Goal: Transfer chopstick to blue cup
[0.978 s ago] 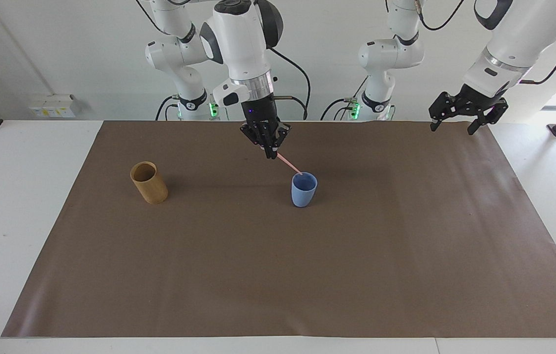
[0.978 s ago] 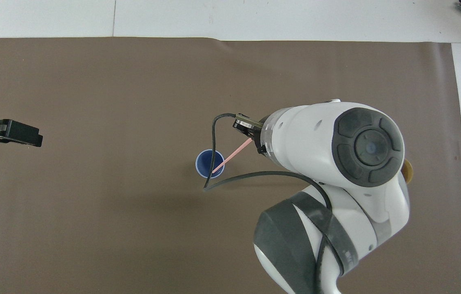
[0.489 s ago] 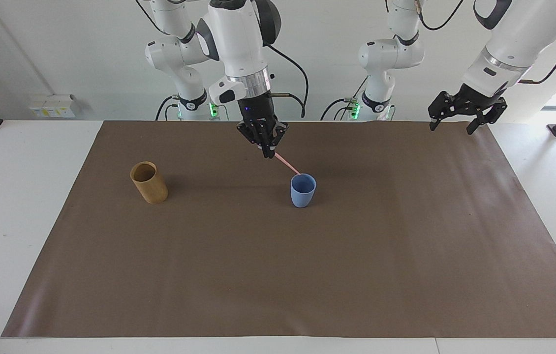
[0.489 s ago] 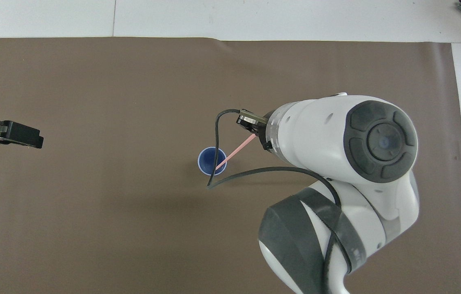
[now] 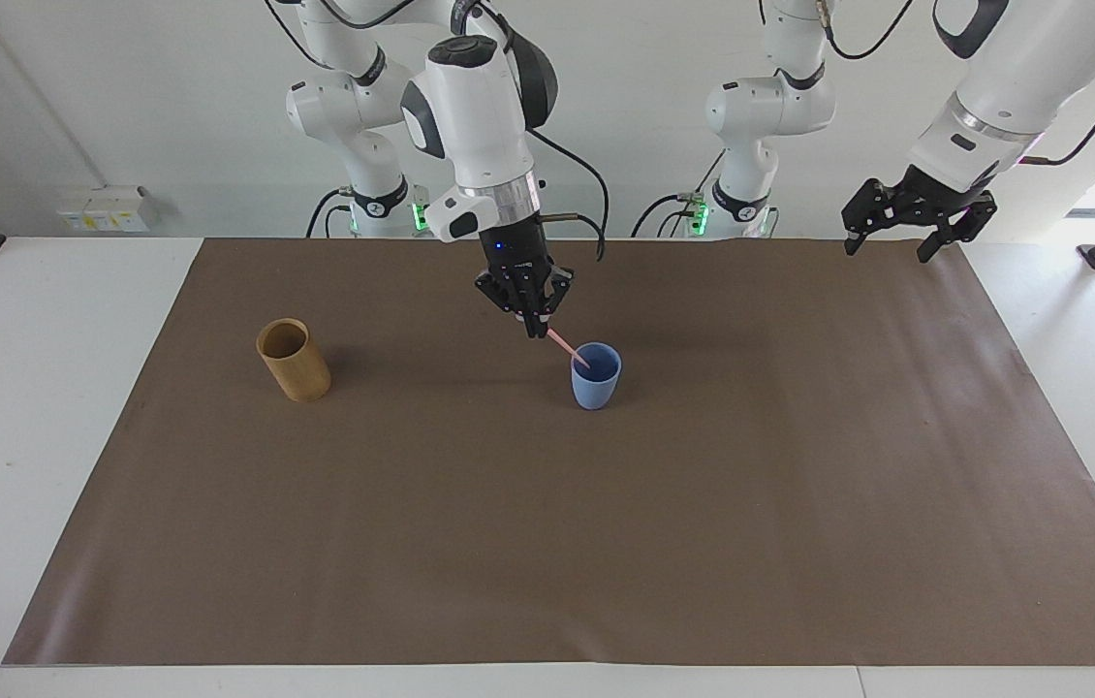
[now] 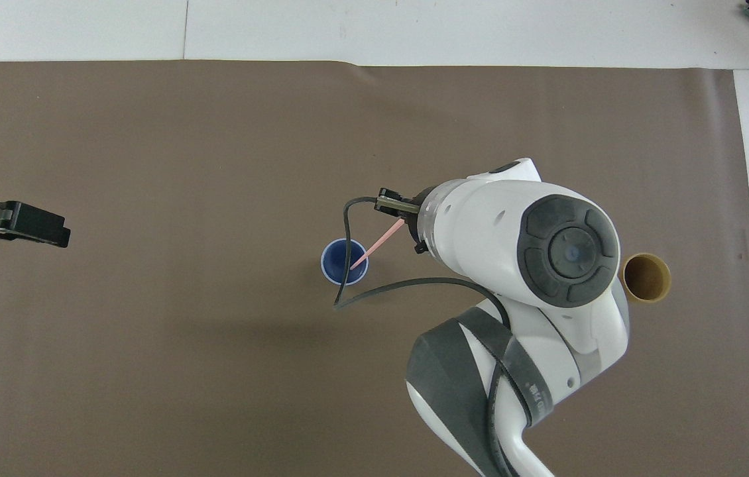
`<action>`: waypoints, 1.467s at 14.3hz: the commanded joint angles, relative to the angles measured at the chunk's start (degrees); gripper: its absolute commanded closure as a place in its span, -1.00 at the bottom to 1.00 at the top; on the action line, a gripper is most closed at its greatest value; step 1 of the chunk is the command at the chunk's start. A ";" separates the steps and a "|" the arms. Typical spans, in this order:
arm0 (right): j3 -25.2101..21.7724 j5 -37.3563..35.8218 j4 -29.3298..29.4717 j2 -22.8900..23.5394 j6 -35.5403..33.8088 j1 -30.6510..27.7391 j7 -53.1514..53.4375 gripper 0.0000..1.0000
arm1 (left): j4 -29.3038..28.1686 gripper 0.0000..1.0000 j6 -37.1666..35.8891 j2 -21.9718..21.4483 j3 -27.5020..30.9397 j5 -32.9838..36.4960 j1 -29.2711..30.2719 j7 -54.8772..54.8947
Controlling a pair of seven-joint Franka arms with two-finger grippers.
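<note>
Chopstick tip inside the blue cup, mid-mat.
Right claw (image 5: 536, 330) pinches the tilted chopstick (image 5: 566, 347) into the blue cup (image 5: 596, 378); left claw (image 5: 906, 225) waits spread wide, empty, over the mat (image 5: 547, 543) corner.

Blue cup: the blue cup (image 6: 344, 262) is being seen upright on the brown mat (image 6: 215, 364), rim facing up, near the mat's middle.
Chopstick: the chopstick (image 6: 377, 244) is being held slanted, its lower end lying inside the cup's rim and its upper end hidden under the right arm's wrist.
Right gripper: the right gripper is being covered by its own arm; only a black bracket and a looping black cable (image 6: 346, 252) are being shown, the cable crossing over the cup.
Left gripper: the left gripper (image 6: 43, 228) is being kept over the mat's edge at the left arm's end, well apart from the cup.
Bamboo holder: the bamboo holder (image 6: 645, 277) is being shown upright toward the right arm's end, mouth open.
</note>
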 commanded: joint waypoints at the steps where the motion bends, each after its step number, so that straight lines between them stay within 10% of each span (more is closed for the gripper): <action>1: 0.30 -1.02 -2.38 -0.89 1.89 -0.03 -1.86 0.82 | -0.35 -1.00 -0.96 -0.74 -0.09 -0.32 0.74 0.74; 9: 0.13 -1.98 -1.24 -0.80 1.02 -0.46 -2.91 -0.09 | -0.09 -1.00 -0.07 -0.05 -0.18 0.03 0.21 1.09; 13: 0.04 -2.16 -1.33 -3.87 -3.28 -4.15 -7.82 -1.00 | -0.87 -1.00 0.88 -0.47 -0.27 -0.32 0.38 1.18; 21: -1.10 -1.54 4.54 -9.77 -23.38 -13.74 -23.31 -1.00 | -0.52 -1.00 0.62 -0.74 0.08 -0.32 0.74 0.92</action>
